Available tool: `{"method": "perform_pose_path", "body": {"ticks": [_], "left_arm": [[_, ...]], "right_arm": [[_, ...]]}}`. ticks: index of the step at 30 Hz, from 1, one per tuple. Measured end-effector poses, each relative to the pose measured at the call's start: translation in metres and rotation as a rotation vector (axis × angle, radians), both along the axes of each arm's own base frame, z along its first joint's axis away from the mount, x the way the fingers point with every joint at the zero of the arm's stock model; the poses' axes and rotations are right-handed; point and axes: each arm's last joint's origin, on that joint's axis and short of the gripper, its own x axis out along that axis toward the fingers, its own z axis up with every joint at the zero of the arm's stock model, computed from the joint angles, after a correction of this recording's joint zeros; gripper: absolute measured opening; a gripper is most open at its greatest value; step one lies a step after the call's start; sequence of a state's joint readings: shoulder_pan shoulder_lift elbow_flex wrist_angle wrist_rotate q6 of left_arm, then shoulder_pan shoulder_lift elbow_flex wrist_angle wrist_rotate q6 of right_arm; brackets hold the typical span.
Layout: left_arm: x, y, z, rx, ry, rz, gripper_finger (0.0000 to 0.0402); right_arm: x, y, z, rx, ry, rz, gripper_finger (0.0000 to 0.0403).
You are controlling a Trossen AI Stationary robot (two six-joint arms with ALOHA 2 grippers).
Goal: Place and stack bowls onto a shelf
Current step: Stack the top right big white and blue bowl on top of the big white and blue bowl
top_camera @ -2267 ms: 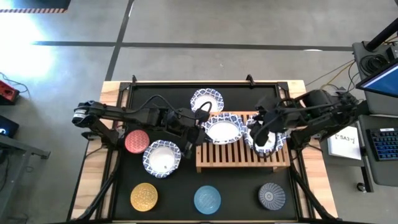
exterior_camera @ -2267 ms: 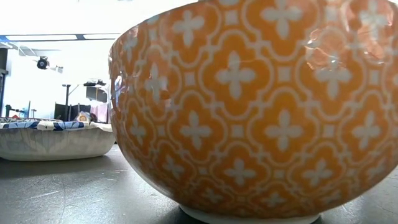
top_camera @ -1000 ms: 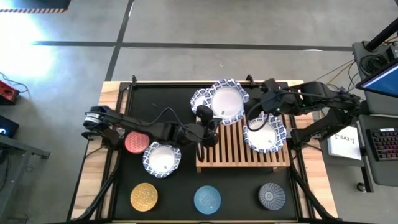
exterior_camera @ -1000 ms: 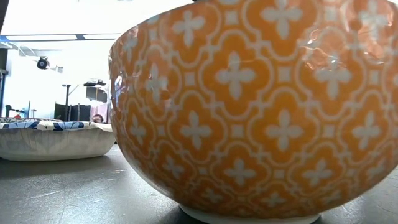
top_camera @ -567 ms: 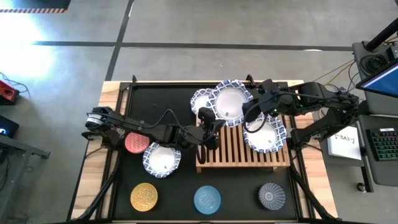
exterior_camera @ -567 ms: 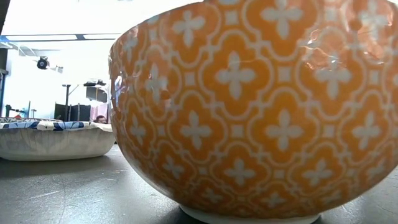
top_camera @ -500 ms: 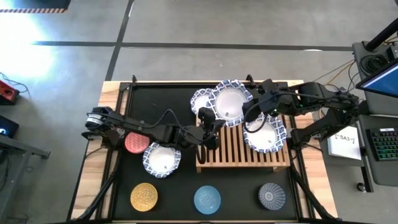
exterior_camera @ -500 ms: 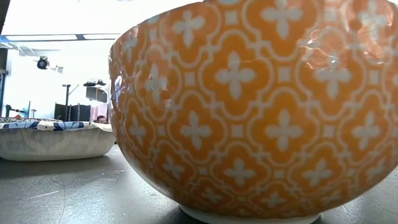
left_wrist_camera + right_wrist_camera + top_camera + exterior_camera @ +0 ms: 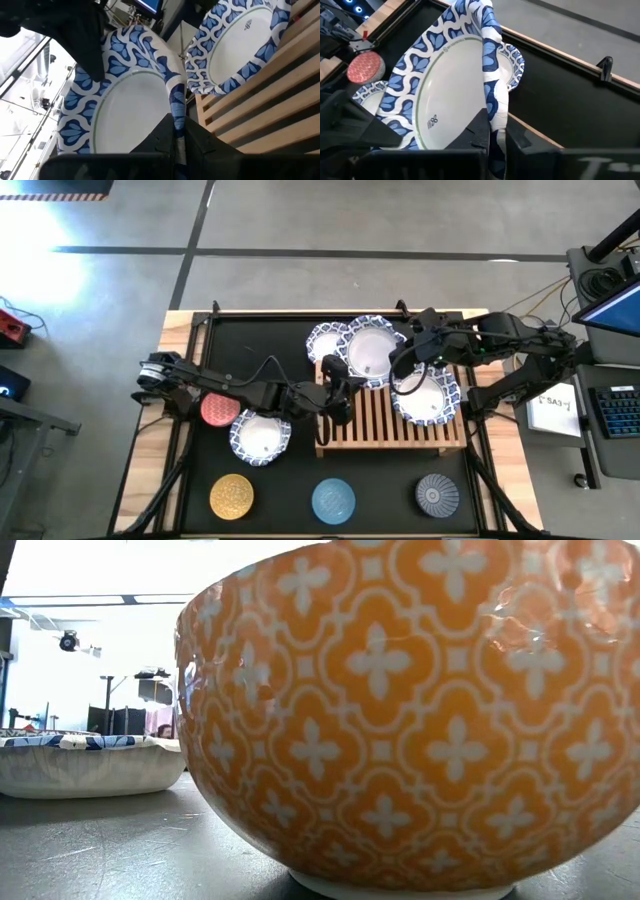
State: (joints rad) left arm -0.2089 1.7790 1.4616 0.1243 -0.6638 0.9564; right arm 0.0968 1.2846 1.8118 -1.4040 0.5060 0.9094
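Nearest the table's front edge stand the yellow bowl (image 9: 232,496), light blue bowl (image 9: 333,500) and dark grey bowl (image 9: 437,493). Further back, the left gripper (image 9: 338,388) and right gripper (image 9: 408,361) each have fingers pinching opposite rim edges of one wide bowl (image 9: 373,350), held above the shelf (image 9: 390,423) at its far edge. Risk: uneven pulling could buckle the thin rim. A small printed mark inside is unreadable.
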Motion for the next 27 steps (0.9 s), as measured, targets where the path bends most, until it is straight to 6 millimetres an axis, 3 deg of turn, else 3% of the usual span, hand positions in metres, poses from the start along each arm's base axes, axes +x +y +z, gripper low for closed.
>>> {"method": "perform_pose_path", "body": {"ticks": [7,16,22,27], "left_arm": [[0.000,-0.001,0.001,-0.052,-0.032,-0.001,0.0036],[-0.001,-0.005,0.000,-0.079,-0.035,0.000,0.0141],[-0.004,-0.016,0.001,-0.091,-0.041,-0.026,0.0202],[-0.007,-0.025,0.002,-0.083,-0.048,-0.011,0.0218]], "right_arm": [[0.000,0.000,0.000,-0.014,0.003,0.003,0.0009],[-0.002,-0.008,0.000,-0.023,0.026,-0.010,0.0009],[-0.017,-0.022,0.002,0.002,0.059,-0.060,0.0009],[-0.031,-0.025,0.007,0.072,0.021,-0.074,0.0009]]}}
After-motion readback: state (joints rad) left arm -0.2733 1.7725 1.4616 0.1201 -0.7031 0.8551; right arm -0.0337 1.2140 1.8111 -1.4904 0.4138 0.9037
